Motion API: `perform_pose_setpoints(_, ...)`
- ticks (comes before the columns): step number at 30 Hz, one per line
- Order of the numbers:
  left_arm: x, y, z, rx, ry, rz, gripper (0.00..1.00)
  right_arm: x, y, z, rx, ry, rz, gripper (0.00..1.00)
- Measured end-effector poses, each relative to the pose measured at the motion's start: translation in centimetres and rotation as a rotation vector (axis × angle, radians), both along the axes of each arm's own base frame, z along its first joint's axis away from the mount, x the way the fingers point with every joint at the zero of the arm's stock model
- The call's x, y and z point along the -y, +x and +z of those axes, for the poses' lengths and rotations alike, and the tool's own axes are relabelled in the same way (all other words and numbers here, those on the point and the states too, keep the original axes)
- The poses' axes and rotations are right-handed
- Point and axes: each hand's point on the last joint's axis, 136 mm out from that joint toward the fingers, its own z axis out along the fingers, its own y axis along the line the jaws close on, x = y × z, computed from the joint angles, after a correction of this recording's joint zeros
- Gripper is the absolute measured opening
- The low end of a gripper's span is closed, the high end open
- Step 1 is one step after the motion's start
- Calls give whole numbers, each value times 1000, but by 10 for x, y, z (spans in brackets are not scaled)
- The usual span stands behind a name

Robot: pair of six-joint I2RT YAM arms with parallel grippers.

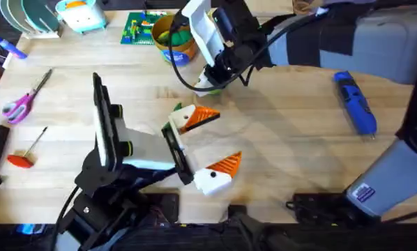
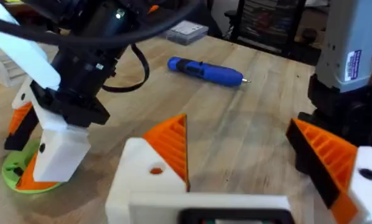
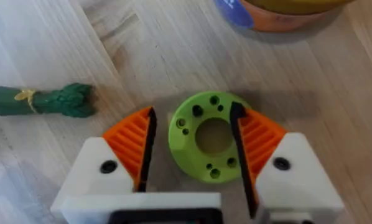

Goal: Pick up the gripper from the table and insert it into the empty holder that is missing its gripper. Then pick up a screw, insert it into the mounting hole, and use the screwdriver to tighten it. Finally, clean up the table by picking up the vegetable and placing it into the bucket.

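Nearest the front edge of the bench, the left arm's jaws [image 1: 203,150] stand spread and empty, one orange finger near the middle and one closer to the front. Beyond them, toward the far edge, the right arm's jaws [image 3: 192,149] hang spread over a lime-green ring [image 3: 211,135], one pad on either side of it, gripping nothing so far as I can tell. The vegetable [image 3: 41,101] lies just beside those jaws on bare wood, its long axis pointing toward the ring, so the right arm is the nearer one for it. The bucket [image 1: 172,38] stands just beyond at the far edge. The screwdriver [image 1: 355,102] lies well apart toward the right edge.
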Motion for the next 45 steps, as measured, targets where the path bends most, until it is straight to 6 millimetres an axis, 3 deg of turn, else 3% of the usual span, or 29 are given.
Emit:
perform_pose_setpoints(15,0,0,0,0,0,0,993,-11,-2,-5,23,-1,36,599)
perform_pose_setpoints(18,0,0,0,0,0,0,993,-10,-1,-14,15,-17,33,536)
perform_pose_setpoints(33,0,0,0,0,0,0,993,-9,3,-13,36,-26,28,326)
perform_pose_setpoints(40,0,0,0,0,0,0,993,-10,3,-12,39,-21,30,113)
perform_pose_setpoints(45,0,0,0,0,0,0,993,-11,3,-12,38,-19,33,106)
